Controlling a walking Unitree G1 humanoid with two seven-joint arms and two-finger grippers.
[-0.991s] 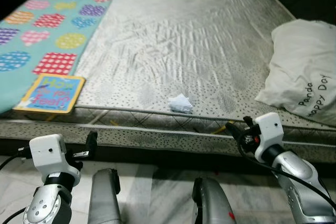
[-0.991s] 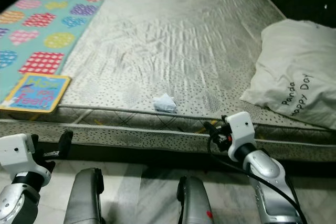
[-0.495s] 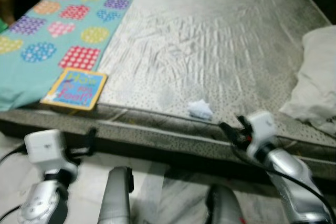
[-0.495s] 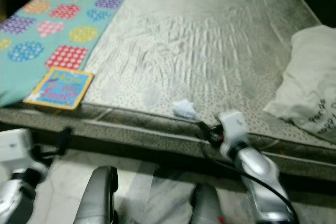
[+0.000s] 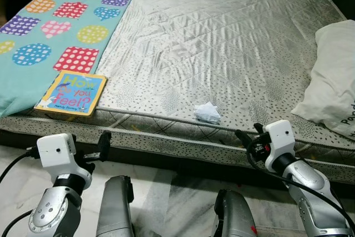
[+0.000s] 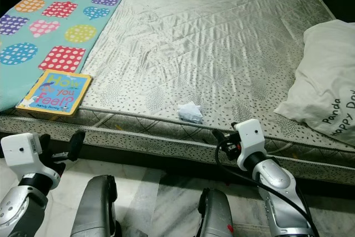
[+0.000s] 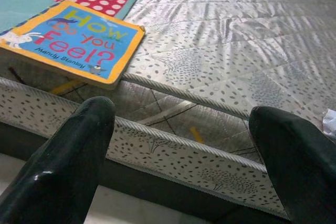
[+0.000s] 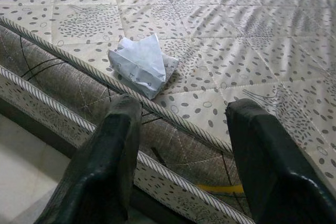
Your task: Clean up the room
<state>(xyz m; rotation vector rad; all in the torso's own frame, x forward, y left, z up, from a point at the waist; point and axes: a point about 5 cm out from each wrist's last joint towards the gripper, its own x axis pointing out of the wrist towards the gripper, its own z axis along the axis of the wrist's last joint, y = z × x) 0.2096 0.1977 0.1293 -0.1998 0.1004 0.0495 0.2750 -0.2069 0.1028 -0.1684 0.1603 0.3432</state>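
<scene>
Both pairs of jaws are standing spread and empty, poised low against the near side of the mattress (image 5: pixel 222 54); in the left eye view the right gripper (image 5: pixel 248 137) is sitting just short of the piped edge, with the crumpled tissue (image 5: pixel 207 113) lying beyond its fingertips and slightly toward the left arm, while the left gripper (image 5: pixel 103 145) is hanging below the edge with the board book (image 5: pixel 71 92) ahead of it, resting flat on the corner where the teal patterned blanket (image 5: pixel 50 31) is ending; a soft white pillow (image 5: pixel 333 81) is slumping well off to the right arm's side; in the left wrist view the glossy black fingers (image 7: pixel 68 166) are framing the quilted, speckled mattress wall, the stiff glossy book lying past them and above; in the right wrist view the fingers (image 8: pixel 105 166) are bracketing the edge, the light, creased tissue sitting just beyond them, nearer one finger than the other; the step in hand looks like an approach to pick up the tissue, and the next move is probably calling for lifting the right gripper over the piping, centring it and pinching gently, since the paper will crush and slide easily on the satiny fabric.
</scene>
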